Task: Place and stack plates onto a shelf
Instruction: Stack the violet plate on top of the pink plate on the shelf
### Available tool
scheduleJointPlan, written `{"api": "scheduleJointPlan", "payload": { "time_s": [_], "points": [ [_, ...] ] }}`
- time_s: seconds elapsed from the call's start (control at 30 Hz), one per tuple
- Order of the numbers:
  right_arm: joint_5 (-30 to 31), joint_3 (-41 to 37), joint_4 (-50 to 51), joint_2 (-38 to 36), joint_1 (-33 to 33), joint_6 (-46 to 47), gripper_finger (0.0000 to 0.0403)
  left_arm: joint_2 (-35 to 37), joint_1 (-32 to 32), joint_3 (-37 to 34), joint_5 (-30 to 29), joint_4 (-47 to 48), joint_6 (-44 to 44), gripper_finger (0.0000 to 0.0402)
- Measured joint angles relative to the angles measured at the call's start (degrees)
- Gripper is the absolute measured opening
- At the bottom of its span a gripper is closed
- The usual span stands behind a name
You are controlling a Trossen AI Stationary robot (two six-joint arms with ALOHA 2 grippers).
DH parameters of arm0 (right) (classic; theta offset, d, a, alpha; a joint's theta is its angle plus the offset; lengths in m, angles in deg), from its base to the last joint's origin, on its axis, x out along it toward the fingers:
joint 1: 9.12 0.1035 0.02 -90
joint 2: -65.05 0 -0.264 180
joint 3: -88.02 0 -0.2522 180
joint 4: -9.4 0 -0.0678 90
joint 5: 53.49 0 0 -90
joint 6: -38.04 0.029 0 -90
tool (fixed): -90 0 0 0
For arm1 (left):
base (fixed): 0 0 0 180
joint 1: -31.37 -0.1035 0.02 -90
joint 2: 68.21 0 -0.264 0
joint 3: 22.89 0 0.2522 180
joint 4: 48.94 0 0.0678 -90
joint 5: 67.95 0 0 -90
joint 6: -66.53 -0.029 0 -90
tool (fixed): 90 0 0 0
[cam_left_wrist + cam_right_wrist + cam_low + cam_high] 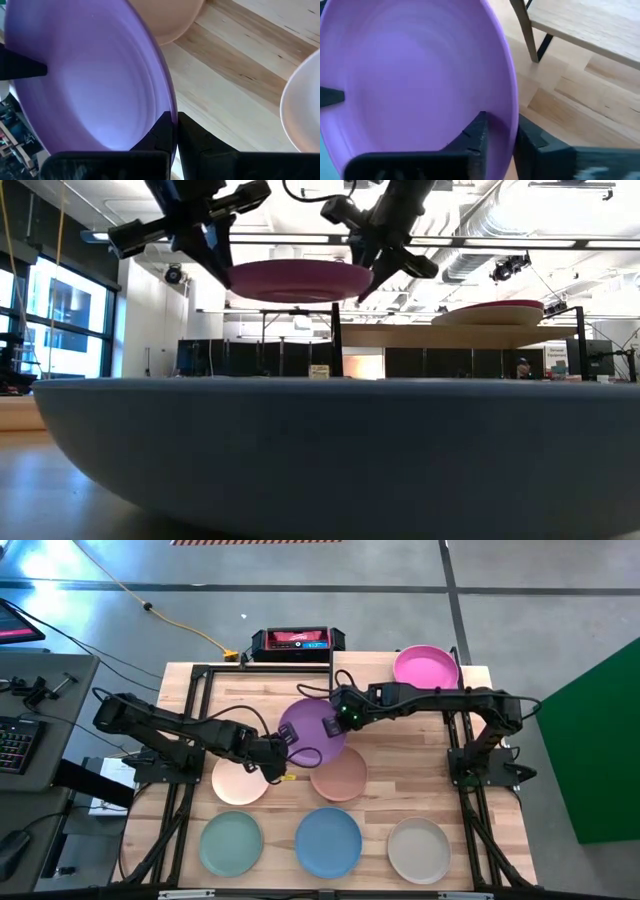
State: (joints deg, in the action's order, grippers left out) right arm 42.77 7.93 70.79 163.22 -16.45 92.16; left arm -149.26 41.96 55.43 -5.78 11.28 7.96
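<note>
The purple plate (312,730) hangs level in the air over the table's middle; the low view shows it lifted (298,280). My left gripper (280,752) is shut on its near-left rim and my right gripper (340,716) on its far-right rim. The magenta plate (426,667) lies on the shelf (360,670), on top of a beige plate (490,317). On the tabletop rest the peach (240,780), terracotta (338,776), mint green (232,843), blue (328,840) and beige (418,850) plates. My left gripper (175,117) pinches the purple plate's rim (170,100), one finger inside the bowl and one outside. It comes from the table's left, slanting down. The plate is lifted clear and about level. My right gripper (500,122) pinches the opposite rim (512,107), one finger (480,132) inside the bowl and one outside. It comes from the table's right, slanting down. The plate is clear of the table between both grippers.
The shelf's black leg (525,30) and board (590,25) stand just beyond the held plate toward the far right. A black and red device (297,640) sits at the far edge. Black frame rails (190,740) run along both sides of the table.
</note>
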Motion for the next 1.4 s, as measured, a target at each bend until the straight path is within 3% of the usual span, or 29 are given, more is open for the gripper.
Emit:
{"api": "scheduleJointPlan", "payload": {
  "time_s": [0.1, 0.67, 1.03, 1.23, 1.4],
  "points": [
    [0.6, 0.3, 0.0, 0.0, 0.3, 0.1, 0.0009, 0.0, 0.0, 0.0, 0.1, 0.7, 0.0, 0.0001],
    [2.0, 4.5, 4.7, 0.0, 0.3, 1.2, 0.0001, 0.0, -0.1, 0.0, 0.1, -0.6, 8.6, 0.0023],
    [3.3, 4.5, 5.8, 0.0, 0.3, 3.9, 0.0000, 0.0, -0.1, 0.1, 1.0, -0.4, 15.6, 0.0096],
    [3.3, 4.5, 8.9, 0.1, 0.2, 4.0, 0.0001, 0.5, -0.1, 0.1, -8.5, -0.3, 18.0, 0.0121],
    [2.6, 4.5, 10.3, -0.9, -1.2, 2.6, 0.0001, 1.2, -0.1, 0.1, -12.7, 0.0, 18.6, 0.0120]
  ]
}}
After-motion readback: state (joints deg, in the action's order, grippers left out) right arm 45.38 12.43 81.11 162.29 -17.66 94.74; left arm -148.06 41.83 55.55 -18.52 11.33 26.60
